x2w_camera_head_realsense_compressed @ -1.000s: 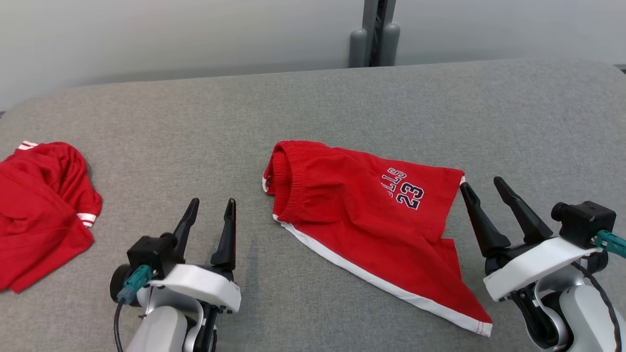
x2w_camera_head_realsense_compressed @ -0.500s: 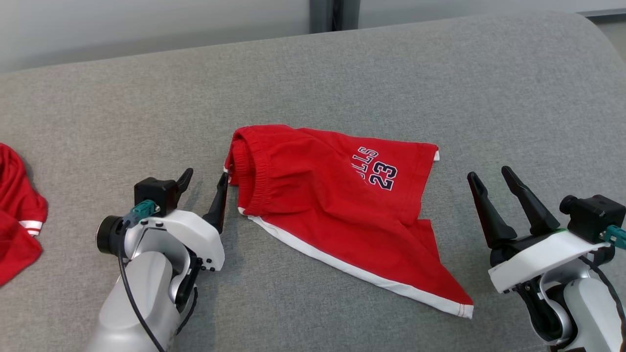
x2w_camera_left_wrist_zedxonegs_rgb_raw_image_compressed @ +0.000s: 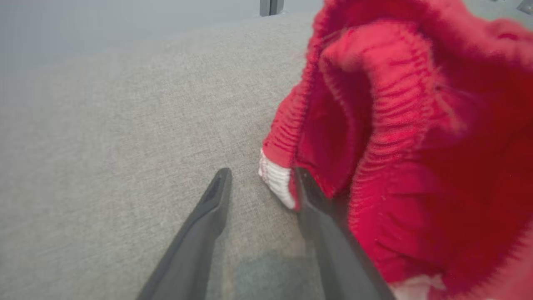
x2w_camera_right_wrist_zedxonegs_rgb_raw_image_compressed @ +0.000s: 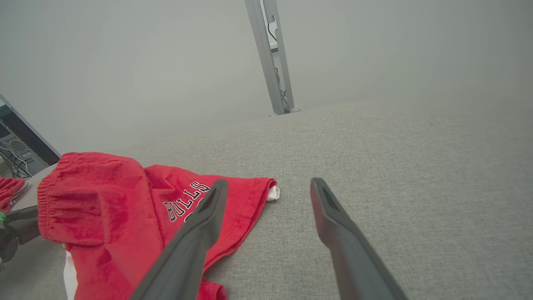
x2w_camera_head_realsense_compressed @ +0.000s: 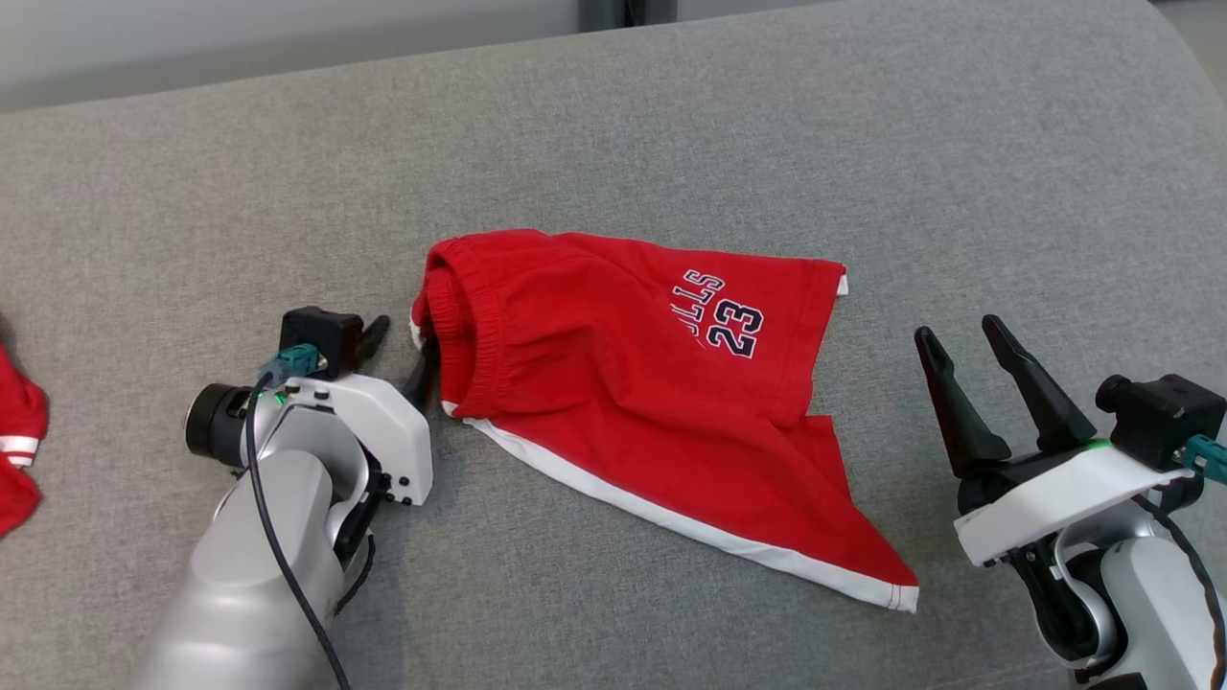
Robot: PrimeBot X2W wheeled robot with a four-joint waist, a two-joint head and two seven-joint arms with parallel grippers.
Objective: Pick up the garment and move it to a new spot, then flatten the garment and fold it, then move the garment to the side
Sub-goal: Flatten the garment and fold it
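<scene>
The garment is red with black white-outlined letters, the number 23 and white trim, and it lies crumpled mid-table. Its ribbed elastic edge faces my left gripper, which is open right at that edge. In the left wrist view the gripper has a white trim corner between its fingers, and the right finger lies against the red fold. My right gripper stands open above the bare table, right of the garment and not touching it. The right wrist view shows that gripper with the garment to its left.
A second red garment with striped trim lies at the table's far left edge. The grey fabric table reaches back to a pale wall, and a metal post stands behind it.
The head camera has tilted and turned, shifting the whole picture. My left gripper has moved forward to the garment's ribbed edge and narrowed slightly. The right gripper has shifted a little and come down slightly.
</scene>
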